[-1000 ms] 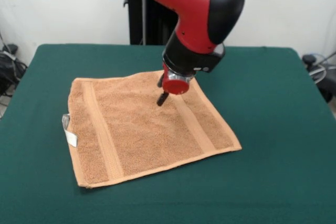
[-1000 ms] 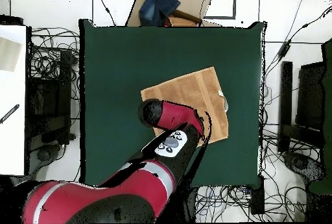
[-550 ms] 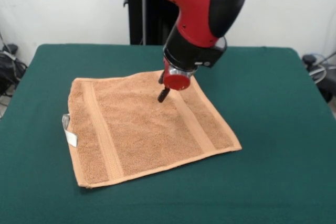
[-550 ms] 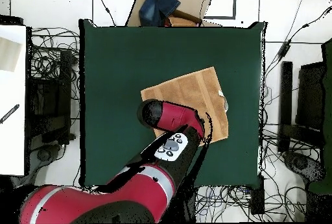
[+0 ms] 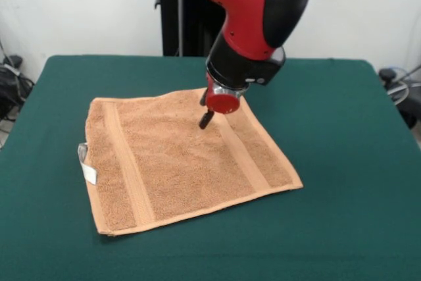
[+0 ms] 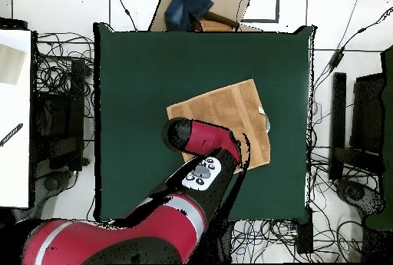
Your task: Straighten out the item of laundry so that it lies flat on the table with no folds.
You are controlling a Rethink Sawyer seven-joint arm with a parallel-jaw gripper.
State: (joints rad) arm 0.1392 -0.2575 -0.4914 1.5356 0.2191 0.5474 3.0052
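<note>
Worktop [image 5: 342, 228] – dark green cloth. Towel [image 5: 171, 169], orange-tan, lies spread flat w/ two woven bands; white loop tag [image 5: 85, 162] on its left edge in front view. End effector [image 5: 206, 120] – just above towel's far part, nr the right band; open.

The arm [image 5: 247, 4] has glossy red shells with black rounded joint caps and small dark screws. A red disc fronts the wrist [image 5: 222, 101]. Grey buttons sit on a pale panel [image 6: 201, 173].
</note>
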